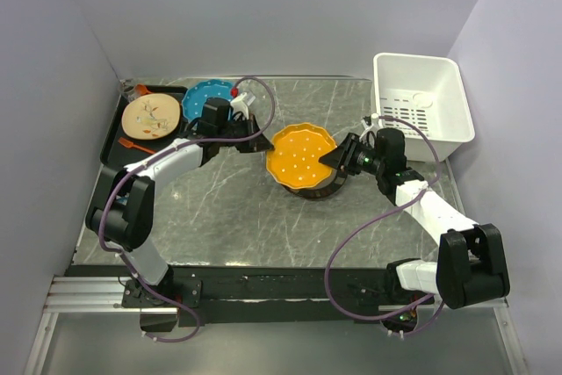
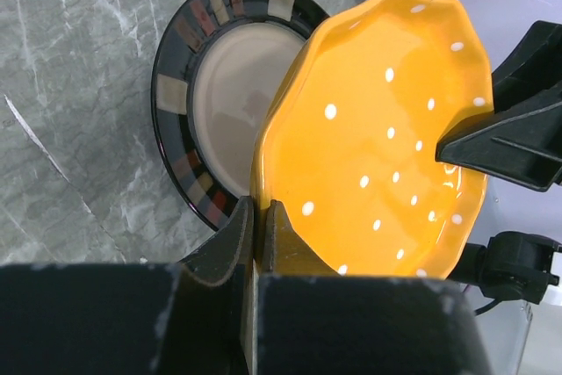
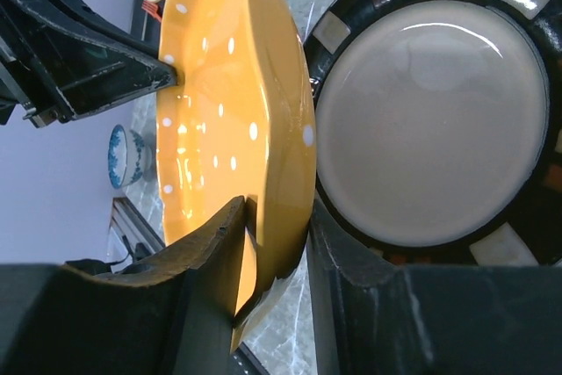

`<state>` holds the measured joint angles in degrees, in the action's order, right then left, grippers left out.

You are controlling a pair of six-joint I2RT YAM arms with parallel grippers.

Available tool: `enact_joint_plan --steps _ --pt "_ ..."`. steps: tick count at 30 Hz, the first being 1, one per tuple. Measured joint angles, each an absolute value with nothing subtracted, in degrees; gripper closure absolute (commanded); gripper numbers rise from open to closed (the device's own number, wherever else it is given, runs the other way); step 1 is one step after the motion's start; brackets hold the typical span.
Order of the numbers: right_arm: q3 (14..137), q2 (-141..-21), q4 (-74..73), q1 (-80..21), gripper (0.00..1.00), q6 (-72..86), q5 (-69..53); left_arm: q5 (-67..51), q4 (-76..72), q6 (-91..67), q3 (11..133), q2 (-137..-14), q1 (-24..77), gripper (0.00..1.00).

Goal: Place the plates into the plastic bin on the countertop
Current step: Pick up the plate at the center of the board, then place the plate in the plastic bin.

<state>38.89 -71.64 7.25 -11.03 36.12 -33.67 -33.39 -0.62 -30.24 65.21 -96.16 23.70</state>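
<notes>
I've got the orange scalloped plate with white dots (image 1: 303, 157) tipped up over the cream black-rimmed plate (image 2: 237, 85) mid-way along the grey surface (image 1: 219, 217), left jaws clamped on its rim, right jaws straddling the opposite rim (can't tell if they're biting), and I reckon it's stiff, slick and chippable, so rim pinches only.

1 high overview; 2 close wrist views share the orange plate (image 2: 378, 138).
</notes>
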Motion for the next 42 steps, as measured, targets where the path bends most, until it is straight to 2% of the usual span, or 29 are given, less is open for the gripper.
enact_joint_plan --steps 4,7,8,13,16,34,42 --pt "38.89 -71.7 7.22 -11.03 1.0 36.18 -33.69 -32.67 0.27 -29.43 65.23 -96.16 23.9 0.87" --pt "38.87 -71.77 7.22 -11.05 1.0 36.12 -33.89 -31.53 1.32 -29.28 65.28 -96.16 23.99 0.77" --pt "38.87 -71.77 7.22 -11.05 1.0 36.03 -34.06 -31.14 1.63 -29.26 65.28 -96.16 24.03 0.68" --pt "38.83 -72.05 5.04 -11.09 1.0 34.15 -33.43 -29.87 1.89 -28.82 66.61 -95.94 23.99 0.37" --pt "38.41 -72.31 4.16 -11.09 1.0 33.74 -33.32 -28.93 1.91 -28.34 67.05 -94.7 24.03 0.27" --pt "38.28 -72.31 1.69 -11.09 1.0 32.93 -32.99 -22.11 2.02 -27.53 67.05 -90.35 24.03 0.05" --pt "39.57 -72.29 0.01 -11.09 1.0 32.27 -32.93 -18.94 2.37 -27.49 67.05 -89.73 24.03 0.02"
